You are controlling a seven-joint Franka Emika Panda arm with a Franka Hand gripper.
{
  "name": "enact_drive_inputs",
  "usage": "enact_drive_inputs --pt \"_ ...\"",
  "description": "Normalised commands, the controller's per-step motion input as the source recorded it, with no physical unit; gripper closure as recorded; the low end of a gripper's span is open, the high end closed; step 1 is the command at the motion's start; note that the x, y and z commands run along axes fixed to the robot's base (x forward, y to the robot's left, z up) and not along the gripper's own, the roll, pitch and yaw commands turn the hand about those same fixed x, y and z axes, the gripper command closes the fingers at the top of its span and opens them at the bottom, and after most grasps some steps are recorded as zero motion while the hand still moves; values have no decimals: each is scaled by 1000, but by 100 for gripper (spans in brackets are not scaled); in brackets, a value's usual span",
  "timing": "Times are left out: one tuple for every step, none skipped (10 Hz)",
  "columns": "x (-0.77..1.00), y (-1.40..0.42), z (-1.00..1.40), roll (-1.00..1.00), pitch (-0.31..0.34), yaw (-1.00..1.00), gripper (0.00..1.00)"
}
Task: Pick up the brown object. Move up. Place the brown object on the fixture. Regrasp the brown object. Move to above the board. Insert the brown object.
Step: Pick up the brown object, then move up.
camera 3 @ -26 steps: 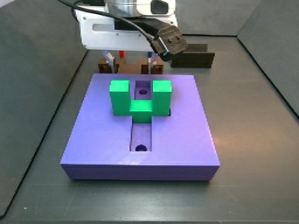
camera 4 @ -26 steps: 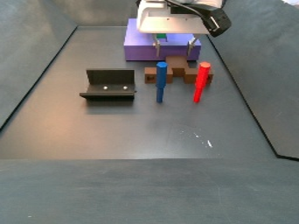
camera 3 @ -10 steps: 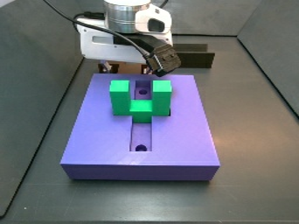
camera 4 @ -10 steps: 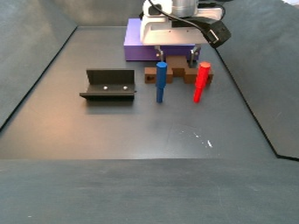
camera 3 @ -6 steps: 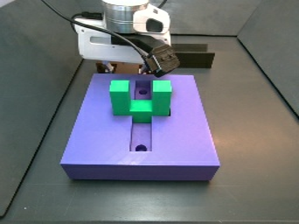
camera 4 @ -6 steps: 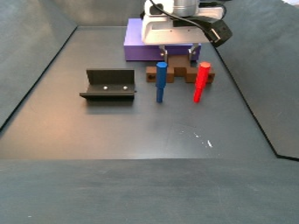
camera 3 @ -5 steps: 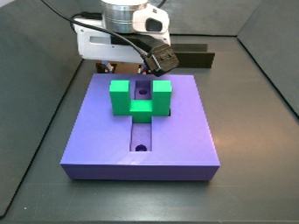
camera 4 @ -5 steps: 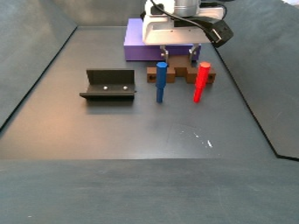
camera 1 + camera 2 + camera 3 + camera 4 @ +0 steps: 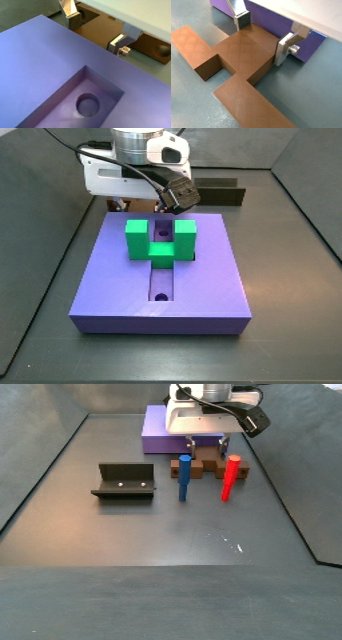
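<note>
Straddling reddish-brown brown object (image 9: 241, 55), gripper (image 9: 262, 35) low beside board (image 9: 47, 65), fingers (image 9: 283, 49) closed on object.

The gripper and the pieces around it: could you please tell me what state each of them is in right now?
Gripper: lowered beside the board, silver fingers closed, straddling the brown object's middle section, clamped on it.
Reddish-brown stepped brown object: lying on the floor, not lifted.
Purple-blue rectangular board: flat, slot unfilled.
Green U-shaped block: seated on the board.
Dark olive fixture: unoccupied.
Blue peg: upright.
Red peg: upright.
</note>
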Motion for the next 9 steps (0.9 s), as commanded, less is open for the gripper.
enact_drive_inputs --pt "0 0 0 0 0 0 100" --pt "0 0 0 0 0 0 100" --pt "0 0 0 0 0 0 100" --pt "0 0 0 0 0 0 100" --pt "0 0 0 0 0 0 100" --pt "0 0 0 0 0 0 100" --pt "0 0 833 0 0 0 100" --pt "3 -4 809 -1 9 37 100" --pt "-32 -6 701 -9 45 37 100"
